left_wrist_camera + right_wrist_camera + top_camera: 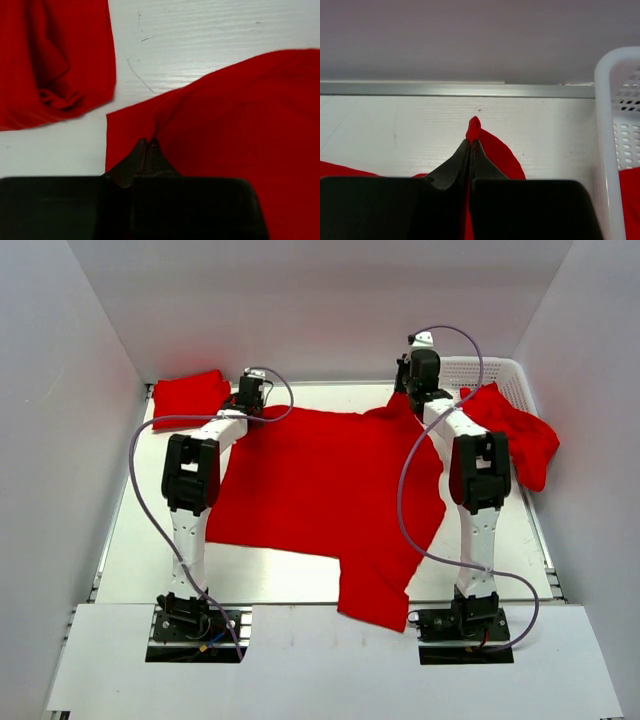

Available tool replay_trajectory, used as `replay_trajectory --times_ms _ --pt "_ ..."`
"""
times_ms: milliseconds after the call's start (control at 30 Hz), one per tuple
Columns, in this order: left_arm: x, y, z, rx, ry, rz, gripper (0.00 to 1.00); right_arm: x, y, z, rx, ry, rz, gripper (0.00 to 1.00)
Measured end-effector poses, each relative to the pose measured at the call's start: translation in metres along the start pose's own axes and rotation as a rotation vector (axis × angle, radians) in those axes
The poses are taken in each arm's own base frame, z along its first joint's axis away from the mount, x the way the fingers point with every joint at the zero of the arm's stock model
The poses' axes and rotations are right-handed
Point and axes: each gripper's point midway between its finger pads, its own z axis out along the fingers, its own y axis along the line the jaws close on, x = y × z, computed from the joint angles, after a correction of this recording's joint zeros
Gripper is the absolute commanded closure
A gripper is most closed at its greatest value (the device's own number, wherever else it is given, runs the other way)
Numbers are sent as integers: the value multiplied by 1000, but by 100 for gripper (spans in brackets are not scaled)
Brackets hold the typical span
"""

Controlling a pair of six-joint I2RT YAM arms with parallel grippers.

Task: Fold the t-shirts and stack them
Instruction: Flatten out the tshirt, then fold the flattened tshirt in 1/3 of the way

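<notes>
A large red t-shirt (320, 480) lies spread on the white table, one part hanging over the near edge. My left gripper (250, 398) is shut on its far left corner; in the left wrist view (148, 142) the cloth puckers at the fingertips. My right gripper (418, 375) is shut on the far right corner and lifts it; a red tuft sticks out past the tips in the right wrist view (472, 137). A folded red t-shirt (188, 396) lies at the far left, also in the left wrist view (50, 60).
A white perforated basket (495, 375) stands at the far right with another red t-shirt (520, 435) draped over its rim; the rim shows in the right wrist view (605, 125). White walls enclose the table on three sides.
</notes>
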Motion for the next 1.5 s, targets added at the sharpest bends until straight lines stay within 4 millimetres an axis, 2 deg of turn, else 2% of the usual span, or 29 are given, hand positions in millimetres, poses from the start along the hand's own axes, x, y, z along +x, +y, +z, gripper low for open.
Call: replay_trajectory --times_ms 100,233,333,433,500,600,733,867,933,1000,1133,1233,1333,1500 --pt "7 7 9 16 23 -11 100 -7 2 14 -3 -11 3 100" --pt "-10 9 11 51 -14 -33 100 -13 3 16 -6 -24 12 100" --pt "-18 10 11 68 -34 -38 100 -6 2 15 -1 -5 13 100" --pt "-18 10 10 73 -33 -19 100 7 -2 5 18 51 8 100" --pt "-19 11 7 76 -34 -3 100 14 -5 -9 32 97 5 100" --pt "-20 17 -2 71 -35 14 100 18 -9 -45 46 158 22 100" --pt "-20 26 -16 57 -36 27 100 14 -10 -101 51 199 62 100" --pt "-15 33 -31 47 -27 39 100 8 -10 -138 53 212 104 100" --pt "-11 37 -38 40 -22 47 100 15 -10 -151 54 234 117 100" --pt "-7 40 -44 34 -17 52 100 30 -11 -164 58 277 130 100" --pt "6 46 -48 25 5 68 100 63 -11 -184 59 375 152 100" --pt "11 48 -48 19 16 76 100 78 -12 -196 67 433 166 100" --pt "12 50 -51 16 18 76 100 82 -9 -211 59 469 187 100" --pt "14 56 -54 2 23 72 100 72 3 -232 17 481 256 100"
